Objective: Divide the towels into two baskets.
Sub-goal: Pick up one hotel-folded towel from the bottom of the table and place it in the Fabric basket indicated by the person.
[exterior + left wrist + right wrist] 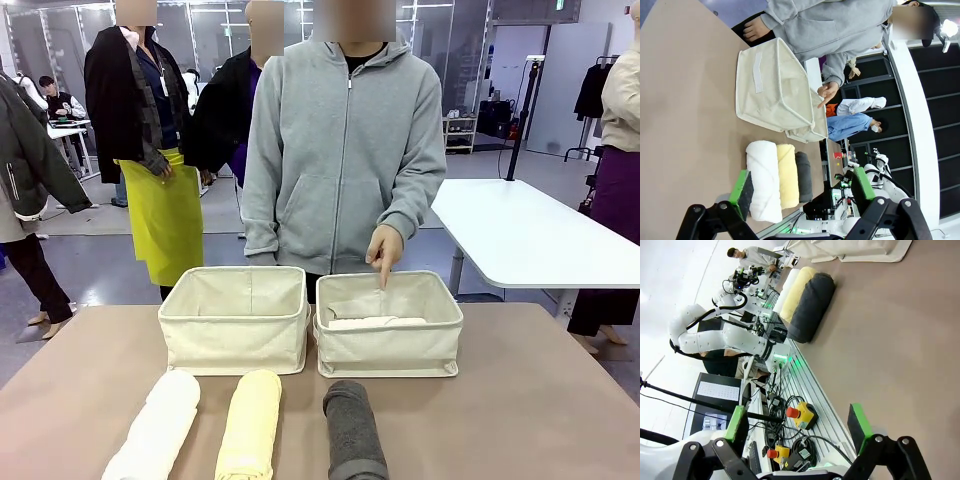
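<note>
Over the right-hand cream canvas basket (390, 352), one pale towel roll (362, 323) inside: person's empty hand (384, 247), index finger down, seemingly cueing it; row of white, yellow, grey terry rolls (250, 420) laid ready; left gripper (802, 192), right gripper (797, 422) wide open, empty.

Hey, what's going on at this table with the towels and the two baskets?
A person's hand points a finger down into the right basket, which holds a pale towel. The left basket stands right beside it. Three rolled towels lie side by side on the table in front of the baskets: the white towel, the yellow towel and the dark grey towel. The left gripper and the right gripper are both open and hold nothing.
</note>
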Tool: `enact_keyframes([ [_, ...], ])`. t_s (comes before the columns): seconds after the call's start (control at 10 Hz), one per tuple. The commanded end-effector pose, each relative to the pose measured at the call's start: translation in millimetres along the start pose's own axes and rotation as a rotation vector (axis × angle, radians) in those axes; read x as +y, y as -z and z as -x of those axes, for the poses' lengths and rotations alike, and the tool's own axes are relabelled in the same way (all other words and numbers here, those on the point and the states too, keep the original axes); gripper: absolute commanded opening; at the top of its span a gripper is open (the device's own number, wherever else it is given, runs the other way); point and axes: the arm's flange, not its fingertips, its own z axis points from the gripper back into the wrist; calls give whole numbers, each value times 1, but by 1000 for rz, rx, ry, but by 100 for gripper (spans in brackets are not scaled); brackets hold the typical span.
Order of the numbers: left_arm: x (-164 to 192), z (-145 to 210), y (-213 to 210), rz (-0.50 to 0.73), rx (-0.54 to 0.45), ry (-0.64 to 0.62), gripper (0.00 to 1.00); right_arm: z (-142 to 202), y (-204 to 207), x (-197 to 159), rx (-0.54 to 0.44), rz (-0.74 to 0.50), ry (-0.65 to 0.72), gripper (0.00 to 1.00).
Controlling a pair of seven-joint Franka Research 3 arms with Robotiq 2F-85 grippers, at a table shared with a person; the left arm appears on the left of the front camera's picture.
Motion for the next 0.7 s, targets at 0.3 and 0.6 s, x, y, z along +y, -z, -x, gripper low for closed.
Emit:
enact_keyframes([
  [0.3, 0, 0, -3, 22, -7, 11, 100, -12, 23, 7, 25, 20, 75, 100],
  [0.6, 0, 0, -3, 22, -7, 11, 100, -47, 113, 35, 68, 108, 220, 100],
])
